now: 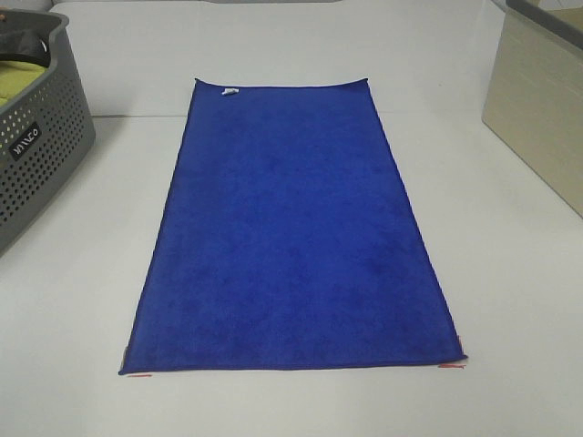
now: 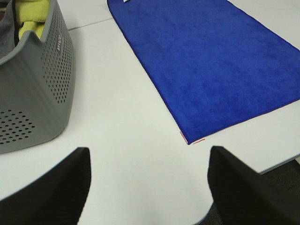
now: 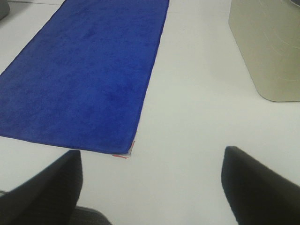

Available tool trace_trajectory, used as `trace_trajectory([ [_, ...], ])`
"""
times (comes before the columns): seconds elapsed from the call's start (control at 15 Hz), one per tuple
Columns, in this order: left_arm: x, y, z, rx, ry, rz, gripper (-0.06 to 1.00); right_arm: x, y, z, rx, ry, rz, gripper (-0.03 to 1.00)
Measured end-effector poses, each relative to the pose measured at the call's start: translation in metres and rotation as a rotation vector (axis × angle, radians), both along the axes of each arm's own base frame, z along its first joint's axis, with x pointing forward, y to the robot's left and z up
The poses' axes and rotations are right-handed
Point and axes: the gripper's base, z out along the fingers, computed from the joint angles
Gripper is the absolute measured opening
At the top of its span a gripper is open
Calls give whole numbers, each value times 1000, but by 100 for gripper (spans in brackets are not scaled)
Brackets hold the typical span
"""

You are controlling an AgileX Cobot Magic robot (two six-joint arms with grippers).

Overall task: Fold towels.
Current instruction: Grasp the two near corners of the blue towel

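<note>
A blue towel (image 1: 291, 228) lies flat and unfolded on the white table, its long side running away from me, with a small white tag (image 1: 229, 91) at its far edge. It also shows in the left wrist view (image 2: 211, 61) and the right wrist view (image 3: 84, 70). My left gripper (image 2: 147, 183) is open and empty, hovering near the table's front edge beside the towel's near left corner (image 2: 188, 141). My right gripper (image 3: 152, 187) is open and empty near the towel's near right corner (image 3: 129, 152). Neither gripper shows in the exterior high view.
A grey perforated laundry basket (image 1: 36, 137) with yellow-green cloth (image 2: 35, 16) inside stands at the left. A beige bin (image 1: 537, 109) stands at the right. Small red marks (image 1: 451, 366) lie on the table at the towel's near corners.
</note>
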Motion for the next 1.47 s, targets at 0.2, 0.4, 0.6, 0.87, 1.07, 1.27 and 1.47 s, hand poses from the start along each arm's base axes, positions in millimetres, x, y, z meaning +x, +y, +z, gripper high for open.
trace_trajectory([
  [0.2,0,0,0,0,0,0,67,0,0,0,0,0,0,77],
  [0.4,0,0,0,0,0,0,67,0,0,0,0,0,0,77],
  [0.6,0,0,0,-2,0,-2,67,0,0,0,0,0,0,77],
  [0.87,0,-1,0,-13,0,-9,67,0,0,0,0,0,0,77],
  [1.07,0,-2,1,-25,0,-17,67,0,0,0,-1,0,-1,77],
  [1.27,0,-2,1,-30,-4,-13,67,0,0,0,-1,0,-1,76],
  [1.47,9,0,17,-125,-128,53,67,2,-2,5,61,-37,-47,76],
])
